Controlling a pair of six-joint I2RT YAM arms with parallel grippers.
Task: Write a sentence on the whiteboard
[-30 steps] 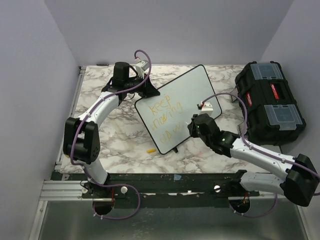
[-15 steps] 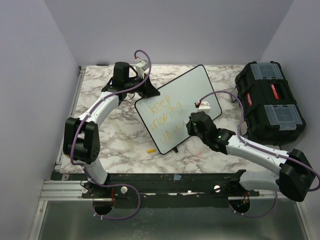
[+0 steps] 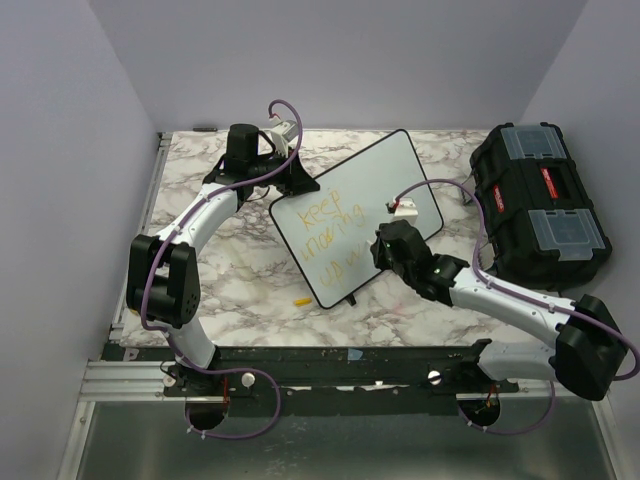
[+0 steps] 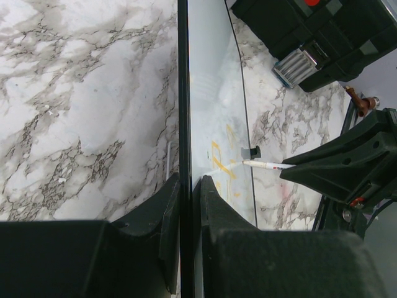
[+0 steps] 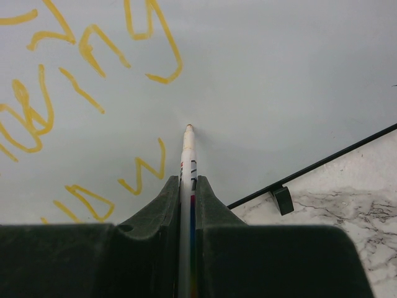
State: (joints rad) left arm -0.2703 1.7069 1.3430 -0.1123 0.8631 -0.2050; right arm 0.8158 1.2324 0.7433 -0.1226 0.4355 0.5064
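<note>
The whiteboard lies tilted on the marble table, and my left gripper is shut on its far-left black rim. The wrist view shows that gripper with a finger on each side of the rim. The yellow sentence runs in three short lines starting "keep". My right gripper is shut on a white marker. The marker's tip is at the board face, just right of the "w" in the bottom line. The marker also shows in the left wrist view.
A black toolbox stands at the table's right side, close to the right arm. A small yellow cap lies on the marble near the board's front corner. A black foot sticks out at the board's lower rim. Purple walls enclose the table.
My right gripper has shifted a little left over the board's lower right part with the marker. The left gripper and the board have not moved.
</note>
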